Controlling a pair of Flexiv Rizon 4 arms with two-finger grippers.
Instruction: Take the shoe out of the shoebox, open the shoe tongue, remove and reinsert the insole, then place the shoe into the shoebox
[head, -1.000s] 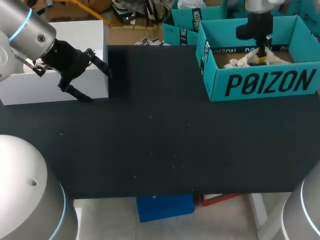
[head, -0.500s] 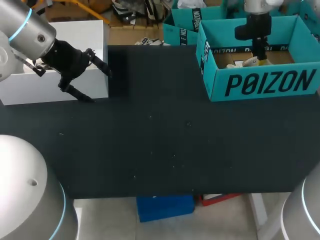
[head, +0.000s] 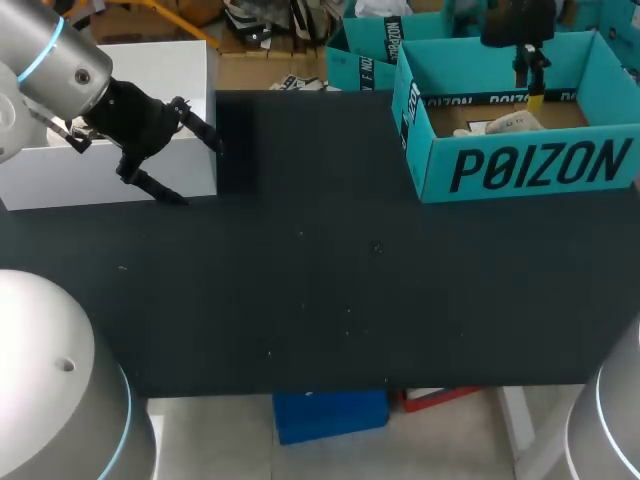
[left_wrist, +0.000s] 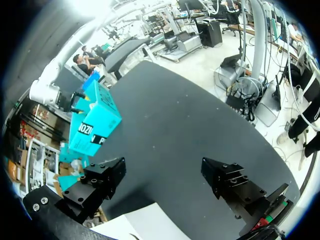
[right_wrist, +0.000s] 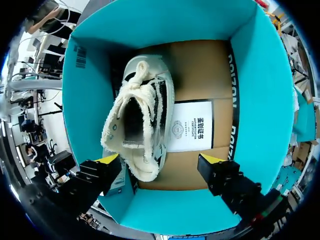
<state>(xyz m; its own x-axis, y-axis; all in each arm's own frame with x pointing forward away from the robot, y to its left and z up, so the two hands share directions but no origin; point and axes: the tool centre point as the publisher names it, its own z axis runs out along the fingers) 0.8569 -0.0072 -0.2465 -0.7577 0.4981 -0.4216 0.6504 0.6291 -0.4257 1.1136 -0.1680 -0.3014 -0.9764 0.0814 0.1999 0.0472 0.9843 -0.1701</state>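
Observation:
A cream canvas shoe (right_wrist: 140, 115) with frayed edges stands upright on the cardboard floor of the teal shoebox (right_wrist: 260, 115), which stands at the table's far right (head: 530, 165). In the head view only part of the shoe (head: 505, 124) shows over the box wall. My right gripper (head: 530, 85) hangs above the box, open, with the shoe below and between its spread fingers (right_wrist: 160, 162), not touching it. My left gripper (head: 190, 165) is open and empty at the far left, over bare black table (left_wrist: 165, 172).
A white box (head: 120, 70) stands at the back left, right behind my left gripper. A white printed card (right_wrist: 192, 125) lies in the shoebox beside the shoe. The black table top (head: 320, 280) stretches between the two boxes.
My right gripper has opened, let go of the shoe and risen above the box. The shoe now rests on the box floor. The left arm has not moved.

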